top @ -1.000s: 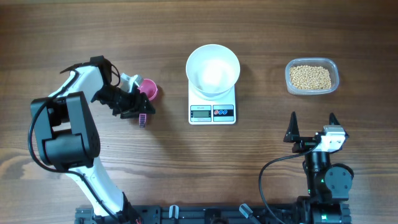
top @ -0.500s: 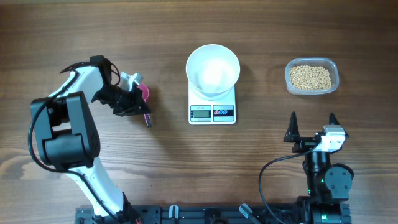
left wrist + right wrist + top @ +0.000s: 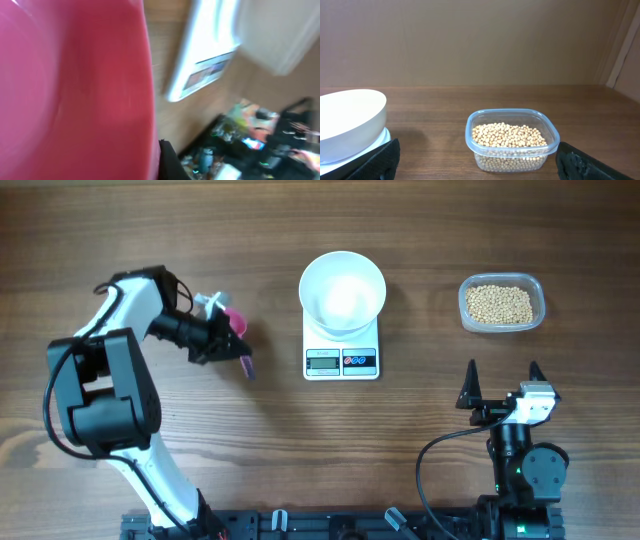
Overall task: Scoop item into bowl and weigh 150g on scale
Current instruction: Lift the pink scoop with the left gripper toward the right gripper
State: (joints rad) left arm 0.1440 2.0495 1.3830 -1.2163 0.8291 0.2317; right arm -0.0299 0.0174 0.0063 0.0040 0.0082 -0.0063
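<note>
The beans (image 3: 500, 304) all lie in the clear plastic tub (image 3: 541, 292) at the far right of the desk (image 3: 300, 460). None shows in the white bowl (image 3: 342, 292), so scooping has not begun. The bowl stands centred on the scale (image 3: 342, 350), whose display and buttons face the robot, probably so that each scoopful registers as it lands and the reading can be followed from the front. Well apart to the left, the left claw (image 3: 225, 345) is pressed together on the pink scoop (image 3: 237, 326). Its cup points away from the robot and its dark handle end points back toward it. In the left wrist view the pink cup fills most of the frame, with the scale and the bowl blurred beyond it. That closeness fits a grip near the cup rather than far out on the handle, though the contact itself is hidden. The right claw (image 3: 502, 370) hangs spread wide near the front edge, looking straight at the tub and the bowl's rim, seemingly parked while the left arm works. A second ago the left claw stood half spread over the scoop; since then it has closed, and the scoop has shifted a little to the right, toward the scale, with its handle swung out. The bowl, scale, tub and right arm have not moved.
</note>
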